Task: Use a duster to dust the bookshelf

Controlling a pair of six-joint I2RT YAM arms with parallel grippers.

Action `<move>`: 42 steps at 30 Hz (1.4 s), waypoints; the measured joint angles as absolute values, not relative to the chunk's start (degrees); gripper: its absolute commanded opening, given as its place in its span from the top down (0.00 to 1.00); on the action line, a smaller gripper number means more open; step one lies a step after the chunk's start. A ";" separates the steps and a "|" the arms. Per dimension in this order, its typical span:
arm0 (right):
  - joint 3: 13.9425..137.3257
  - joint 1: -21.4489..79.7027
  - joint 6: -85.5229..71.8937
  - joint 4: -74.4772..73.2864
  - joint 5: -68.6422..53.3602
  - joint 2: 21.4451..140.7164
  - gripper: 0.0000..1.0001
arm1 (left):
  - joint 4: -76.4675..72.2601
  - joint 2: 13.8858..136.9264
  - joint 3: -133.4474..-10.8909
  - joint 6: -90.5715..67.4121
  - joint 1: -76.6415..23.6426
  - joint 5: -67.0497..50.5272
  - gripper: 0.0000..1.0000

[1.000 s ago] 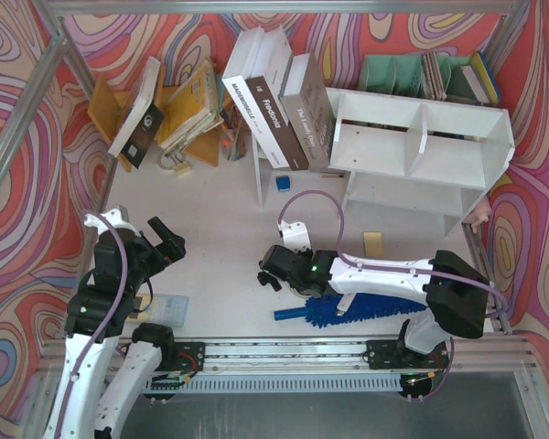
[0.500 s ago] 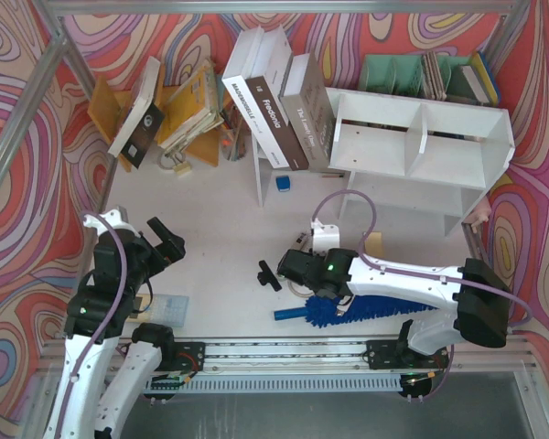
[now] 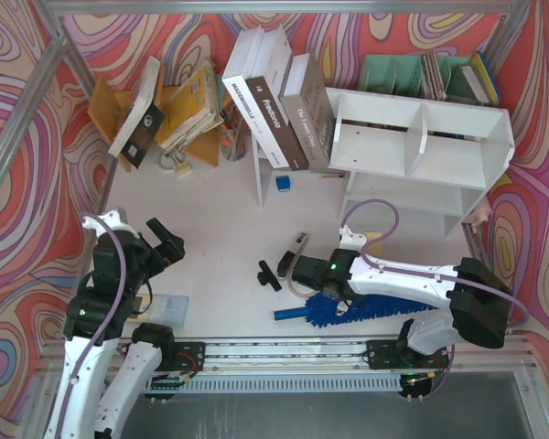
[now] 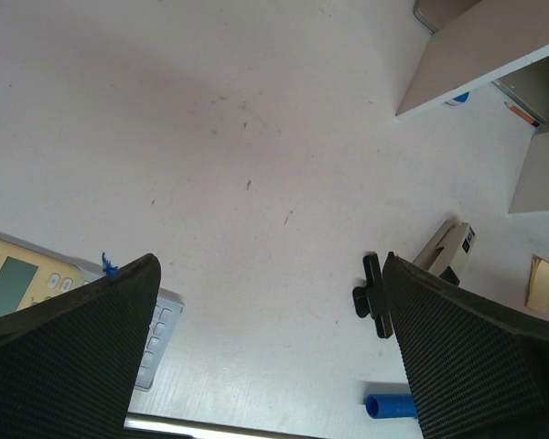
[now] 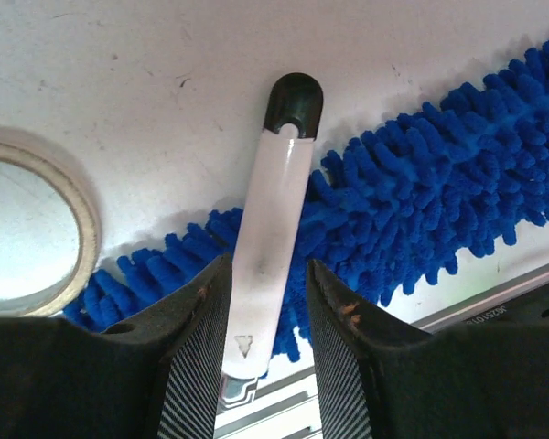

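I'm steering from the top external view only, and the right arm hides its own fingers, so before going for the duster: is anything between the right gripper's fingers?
Observer: On the right wrist view, a slim white tool with a black tip lies below the fingers of the right gripper. Nothing is between them.
Operator: Is the duster in that grip?
Observer: No. The duster lies on the table beneath that tool.
Operator: Anything close by?
Observer: A tape roll lies right beside the duster's shaggy head.
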State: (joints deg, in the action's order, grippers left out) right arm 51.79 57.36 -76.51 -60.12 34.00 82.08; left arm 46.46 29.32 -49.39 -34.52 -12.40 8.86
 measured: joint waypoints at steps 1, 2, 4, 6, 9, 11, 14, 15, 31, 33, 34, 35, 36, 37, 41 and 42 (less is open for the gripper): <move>51.51 56.97 -76.53 -60.10 33.98 82.04 0.58 | 46.46 29.32 -49.39 -34.50 -12.40 8.86 0.02; 51.20 56.53 -76.51 -60.05 33.85 81.95 0.57 | 46.46 29.32 -49.39 -34.52 -12.40 8.86 0.02; 50.61 55.68 -76.36 -59.83 33.54 81.69 0.57 | 46.46 29.30 -49.39 -34.52 -12.40 8.86 0.02; 50.02 54.81 -76.09 -59.20 33.15 81.30 0.56 | 46.46 29.30 -49.39 -34.52 -12.40 8.86 0.02; 49.28 53.78 -75.35 -58.15 32.49 80.79 0.55 | 46.46 29.30 -49.39 -34.52 -12.40 8.86 0.02; 49.04 53.25 -74.87 -57.47 32.10 80.75 0.55 | 46.46 29.30 -49.39 -34.52 -12.40 8.88 0.02; 48.90 52.56 -74.17 -56.16 31.42 80.75 0.55 | 46.46 29.30 -49.39 -34.52 -12.40 8.88 0.02; 48.82 52.38 -73.84 -55.75 31.22 80.75 0.55 | 46.46 29.30 -49.39 -34.52 -12.40 8.88 0.02; 47.18 50.92 -72.86 -53.17 29.61 82.56 0.55 | 46.48 29.61 -49.39 -34.52 -12.40 8.86 0.02; 47.00 50.87 -72.86 -52.84 29.47 82.63 0.56 | 46.48 29.65 -49.39 -34.52 -12.40 8.86 0.02; 46.85 50.81 -72.86 -52.64 29.45 82.63 0.56 | 46.48 29.65 -49.39 -34.52 -12.40 8.86 0.02; 46.70 50.76 -72.86 -52.49 29.34 82.65 0.56 | 46.48 29.65 -49.39 -34.52 -12.40 8.86 0.02; 46.50 50.68 -72.88 -52.34 29.28 82.70 0.56 | 46.48 29.65 -49.39 -34.52 -12.40 8.86 0.02; 46.35 50.63 -72.88 -52.21 29.23 82.74 0.56 | 46.48 29.65 -49.39 -34.52 -12.40 8.86 0.02; 45.69 50.61 -72.93 -51.46 29.06 83.00 0.57 | 46.48 29.65 -49.39 -34.52 -12.40 8.86 0.02; 45.56 50.61 -72.95 -51.31 29.04 83.00 0.57 | 46.48 29.63 -49.39 -34.52 -12.40 8.86 0.02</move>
